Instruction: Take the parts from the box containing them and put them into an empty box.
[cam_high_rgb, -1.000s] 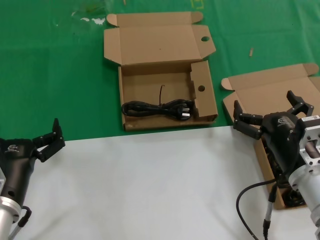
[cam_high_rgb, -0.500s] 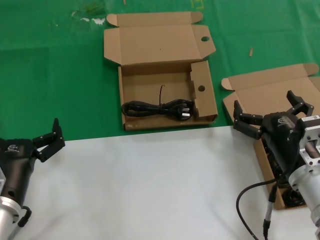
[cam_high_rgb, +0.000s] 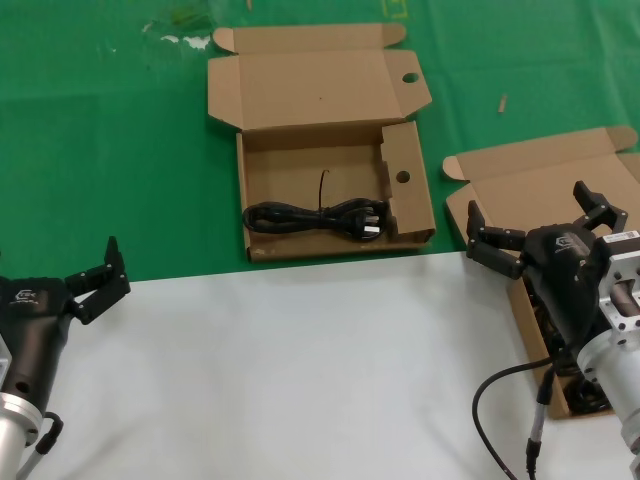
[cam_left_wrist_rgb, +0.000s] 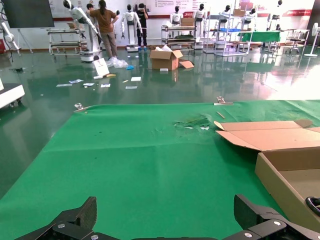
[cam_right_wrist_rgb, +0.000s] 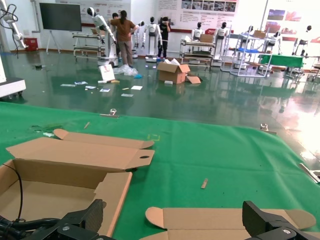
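trouble looked likeliest if the right gripper (cam_high_rgb: 535, 222), wide open and empty above the plain-lidded box (cam_high_rgb: 520, 185), snagged only one loop of a cable.

**A busy workshop hall behind your table**

You look across a green cloth (cam_left_wrist_rgb: 135, 150) to a glossy dark floor (cam_right_wrist_rgb: 200, 107) strewn with papers (cam_left_wrist_rgb: 102, 82) and cardboard cartons (cam_right_wrist_rgb: 172, 72). Metal racks (cam_right_wrist_rgb: 205, 50), a wall screen (cam_right_wrist_rgb: 61, 17), white humanoid robots (cam_left_wrist_rgb: 131, 20) and people line the far wall.
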